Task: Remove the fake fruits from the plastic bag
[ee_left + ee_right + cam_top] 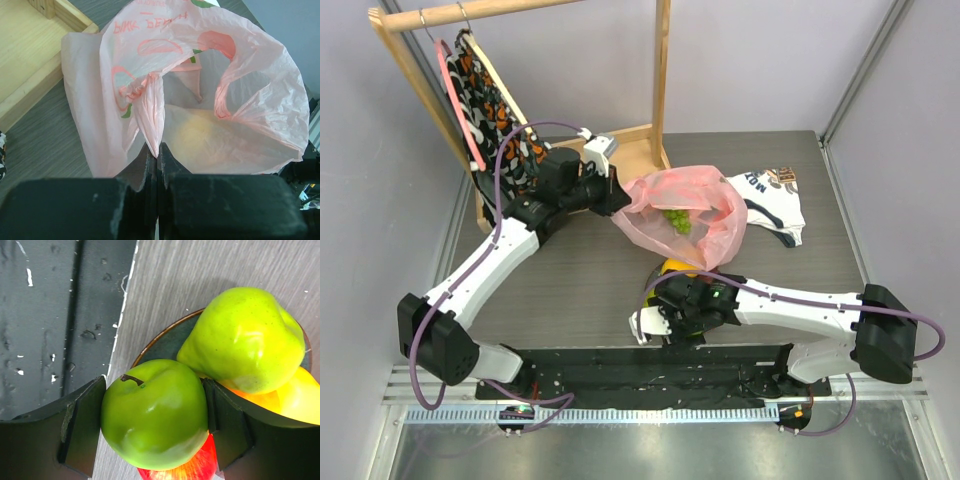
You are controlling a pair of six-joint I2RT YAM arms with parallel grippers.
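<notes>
My right gripper (155, 426) pinches a green apple (152, 410) from both sides, just over the plate (150, 344) by the table's (580, 270) near edge. Another green fruit (245, 340), the mango (295, 400) and a red apple (175, 472) are piled there, so I judge I am setting it down. My left gripper (157, 156), pressed together on a fold of the plastic bag (210, 140) toward the far edge, holds its mouth open so the grapes (677, 220) inside stay reachable.

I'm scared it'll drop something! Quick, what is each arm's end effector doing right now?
Left end effector: closed, pinching the plastic bag.
Right end effector: closed on a green apple.
</notes>
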